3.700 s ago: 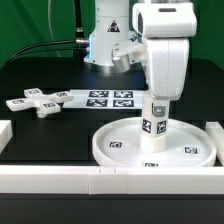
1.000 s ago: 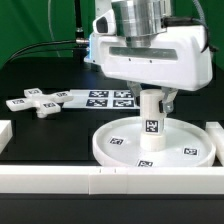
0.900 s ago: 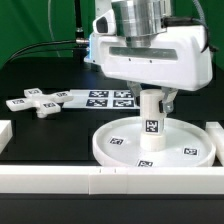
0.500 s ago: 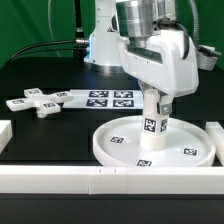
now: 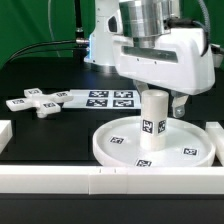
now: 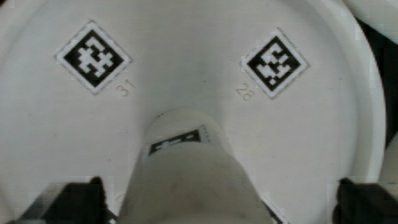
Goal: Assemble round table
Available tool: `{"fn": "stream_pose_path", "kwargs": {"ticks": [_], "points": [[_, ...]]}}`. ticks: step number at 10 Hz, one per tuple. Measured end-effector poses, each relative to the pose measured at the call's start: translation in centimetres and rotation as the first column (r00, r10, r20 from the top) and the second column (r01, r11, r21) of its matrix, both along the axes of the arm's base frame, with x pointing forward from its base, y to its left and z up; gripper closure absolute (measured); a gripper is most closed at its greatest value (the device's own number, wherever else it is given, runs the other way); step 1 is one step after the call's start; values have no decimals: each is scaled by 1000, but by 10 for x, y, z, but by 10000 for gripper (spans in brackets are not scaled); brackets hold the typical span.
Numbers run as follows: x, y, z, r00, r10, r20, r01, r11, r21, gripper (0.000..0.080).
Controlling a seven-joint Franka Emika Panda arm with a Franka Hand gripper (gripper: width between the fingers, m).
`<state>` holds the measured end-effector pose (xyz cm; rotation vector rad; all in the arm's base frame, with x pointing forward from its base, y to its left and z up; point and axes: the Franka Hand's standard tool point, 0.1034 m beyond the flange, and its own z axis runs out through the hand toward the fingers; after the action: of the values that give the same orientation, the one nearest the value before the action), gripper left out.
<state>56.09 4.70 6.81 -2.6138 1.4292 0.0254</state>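
Gripper (image 5: 158, 93): released, straddling the leg's top without touching it.
Cylinder leg (image 5: 153, 122): upright at the centre of the round disc (image 5: 108, 150), on the worktop (image 5: 50, 132).
Cross-shaped piece (image 5: 35, 102): at 10 o'clock from the disc, well apart.

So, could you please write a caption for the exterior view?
Open gripper poised at the top of the upright cylinder leg on the round disc; the cross-shaped piece lies apart.

The leg (image 5: 152, 120) stands upright on the disc (image 5: 115, 148), seemingly centred; cross piece (image 5: 35, 102) at exterior view's left.
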Motion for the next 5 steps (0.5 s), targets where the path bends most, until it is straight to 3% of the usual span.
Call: {"fn": "stream_pose_path", "kwargs": {"ticks": [5], "points": [[0,0,0,932,358,50,-357,933,-33,151]]}}
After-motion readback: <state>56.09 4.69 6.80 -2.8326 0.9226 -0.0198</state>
